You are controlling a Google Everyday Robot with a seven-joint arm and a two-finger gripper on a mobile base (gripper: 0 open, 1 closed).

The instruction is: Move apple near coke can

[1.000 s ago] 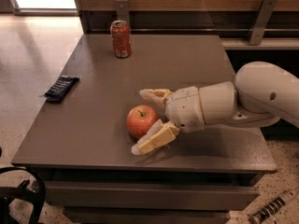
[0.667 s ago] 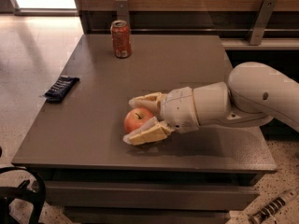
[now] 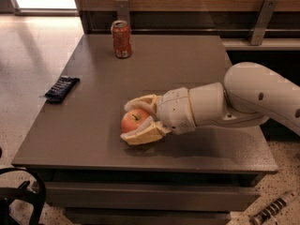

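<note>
Camera view: round red-orange apple (image 3: 132, 122) at lower centre of frame, resting on grey-brown table (image 3: 187, 69). Cream two-finger gripper (image 3: 128, 121) reaches in from right, fingers (image 3: 140, 136) bracketing apple, apparently clamped on it. Red aluminium coke can (image 3: 121, 39) upright at upper left, well apart. Flat dark blue packet (image 3: 62, 88) at left. Judgement: grasp step; confirm firm hold, lift just clear, carry toward can, set down beside it without knocking it.

Arm (image 3: 253, 95) outstretched, hand (image 3: 127, 121) low, fingers (image 3: 140, 135) clasping apple (image 3: 133, 121)
</note>
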